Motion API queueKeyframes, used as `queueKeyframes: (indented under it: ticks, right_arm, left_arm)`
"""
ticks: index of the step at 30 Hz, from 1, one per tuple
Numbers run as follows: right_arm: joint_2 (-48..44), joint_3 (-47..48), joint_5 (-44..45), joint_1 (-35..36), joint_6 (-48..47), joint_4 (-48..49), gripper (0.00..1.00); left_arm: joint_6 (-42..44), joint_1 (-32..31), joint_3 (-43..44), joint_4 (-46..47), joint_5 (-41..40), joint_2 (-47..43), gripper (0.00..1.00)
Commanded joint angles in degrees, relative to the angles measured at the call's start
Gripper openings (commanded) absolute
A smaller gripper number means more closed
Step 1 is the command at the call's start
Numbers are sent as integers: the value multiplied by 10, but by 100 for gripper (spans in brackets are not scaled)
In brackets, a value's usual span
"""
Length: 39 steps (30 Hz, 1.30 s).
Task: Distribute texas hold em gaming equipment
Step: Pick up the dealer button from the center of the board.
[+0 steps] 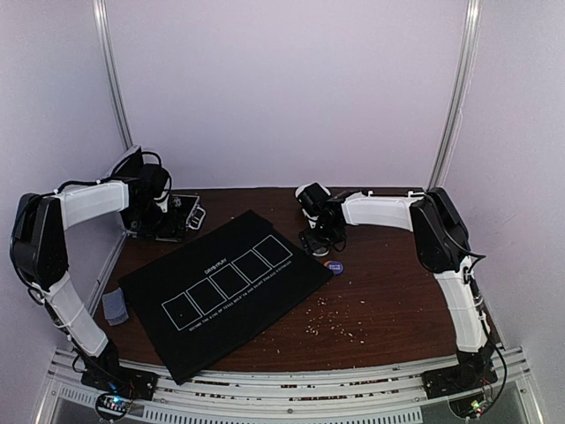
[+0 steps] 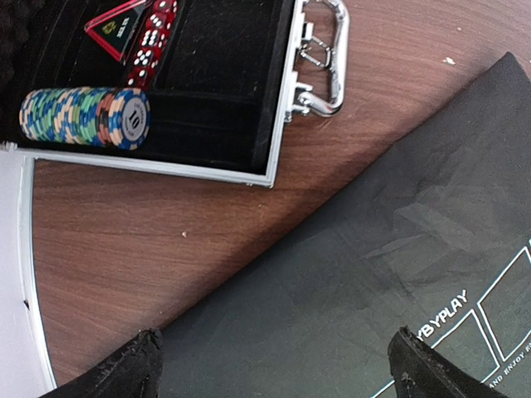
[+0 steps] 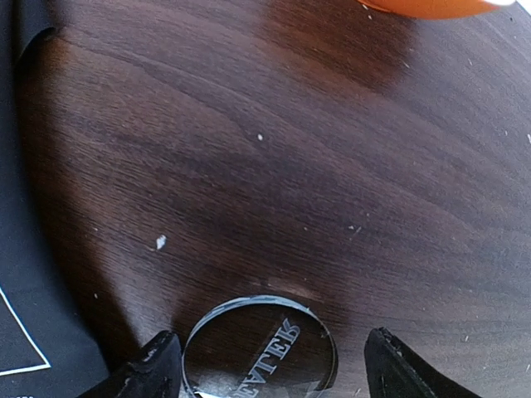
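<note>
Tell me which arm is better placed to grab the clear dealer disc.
Right, probably. The right gripper is open with the clear dealer disc between its fingers; the left gripper hangs open near the chip case, across the mat.

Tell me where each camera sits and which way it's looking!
Top camera: high behind the arms, looking down at the table, the black mat, the whole left arm and right arm.
Left wrist camera: on the left arm, facing down at the open case with its chip stack; left pincer tips at the bottom.
Right wrist camera: on the right arm, facing down at a clear disc on the table; right pincer tips either side of it.
Shared: the black mat shows in all three.
</note>
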Motion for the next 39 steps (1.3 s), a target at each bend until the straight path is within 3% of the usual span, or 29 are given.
queueKeyframes:
  ticks: [1,11,18,22,39]
  right_arm:
    - [4,-5,24,4,17,-59,76]
    - [-5,-24,-50,-7,55,-60,66]
    - [-14,-27,-48,-14,57,-62,44]
    - [-31,-22,-41,-17,48,-52,40]
    - [-37,11,-3,-30,46,-73,73]
  left_arm:
    - [27,-1,19,21,15,0,98]
    - [47,0,20,28,13,-4,98]
    - [50,-1,16,33,12,-13,98]
    - [50,-1,12,38,12,-17,98]
    - [54,-1,3,45,12,-27,98]
